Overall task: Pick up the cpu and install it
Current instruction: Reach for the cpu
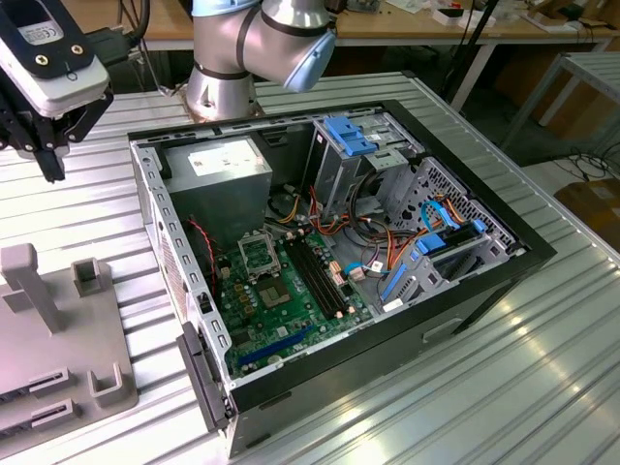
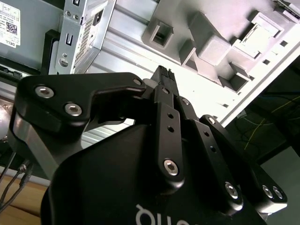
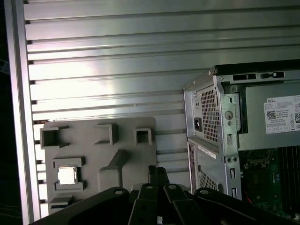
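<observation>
1. Tabletop [image 1: 542, 387]: one ribbed aluminium surface. It carries everything listed below.

2. Computer case [image 1: 484, 291]: one, lying on its side at the middle of the tabletop with the open side up. Inside are one green board [image 1: 291, 310], one grey power supply box [image 1: 228, 170] at the case corner nearest the arm base, and blue drive brackets [image 1: 354, 136] along the case edge toward the exterior view's right.

3. Arm [image 1: 262, 39]: one. Its base stands at the far edge of the tabletop, behind the case.

4. Fixture [image 1: 58, 358]: one flat grey tray with several raised blocks. It lies near the tabletop edge on the exterior view's left, beside the case and apart from it.

5. Hand [image 1: 50, 167]: one, black. It hangs above the tabletop off the power-supply corner of the case. In both wrist views the fingers [image 2: 164, 77] are together. They touch neither the fixture nor the case.

6. Socket [image 1: 257, 254]: one metal-framed square on the green board, just beside the power supply box.

7. Cpu [image 3: 67, 176]: one pale silver-grey square. It lies flat in a square recess of the fixture, on the fixture's side toward the tabletop edge. It is outside the case and well apart from the hand.
</observation>
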Available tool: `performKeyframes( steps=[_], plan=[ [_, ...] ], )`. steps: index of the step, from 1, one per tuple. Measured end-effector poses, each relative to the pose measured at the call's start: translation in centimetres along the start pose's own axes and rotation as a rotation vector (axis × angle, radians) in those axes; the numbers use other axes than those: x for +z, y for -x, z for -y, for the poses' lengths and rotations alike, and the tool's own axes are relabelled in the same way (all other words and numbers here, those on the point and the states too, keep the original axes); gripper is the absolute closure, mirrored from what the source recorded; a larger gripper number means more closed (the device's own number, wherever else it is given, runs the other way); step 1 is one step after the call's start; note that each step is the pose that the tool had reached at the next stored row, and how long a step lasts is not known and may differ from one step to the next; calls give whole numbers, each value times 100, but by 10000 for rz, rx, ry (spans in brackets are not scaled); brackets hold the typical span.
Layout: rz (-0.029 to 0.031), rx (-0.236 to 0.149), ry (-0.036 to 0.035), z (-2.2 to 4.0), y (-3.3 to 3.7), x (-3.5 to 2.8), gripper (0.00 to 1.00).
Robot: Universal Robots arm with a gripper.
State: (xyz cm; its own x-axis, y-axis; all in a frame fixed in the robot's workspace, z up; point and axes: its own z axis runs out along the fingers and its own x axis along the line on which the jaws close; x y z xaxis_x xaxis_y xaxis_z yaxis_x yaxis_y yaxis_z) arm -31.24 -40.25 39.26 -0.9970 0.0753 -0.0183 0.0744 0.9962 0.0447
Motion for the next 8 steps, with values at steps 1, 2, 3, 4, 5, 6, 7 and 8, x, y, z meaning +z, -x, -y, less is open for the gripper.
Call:
performKeyframes(
  steps=[1, 2, 3, 4, 5, 6, 7, 8],
  plan=[
    [-1, 0, -1, 0, -7, -1, 89],
    [0, 0, 0, 4, -56, -1, 89],
    [-1, 0, -1, 7, -91, -3, 89],
    [0, -1, 0, 11, -142, -3, 89],
    [0, -2, 0, 11, -142, -3, 89],
    [-1, 0, 0, 11, -144, -3, 89],
    [-1, 0, 0, 11, -144, -3, 89],
    [-1, 0, 0, 11, -144, -4, 89]
  ],
)
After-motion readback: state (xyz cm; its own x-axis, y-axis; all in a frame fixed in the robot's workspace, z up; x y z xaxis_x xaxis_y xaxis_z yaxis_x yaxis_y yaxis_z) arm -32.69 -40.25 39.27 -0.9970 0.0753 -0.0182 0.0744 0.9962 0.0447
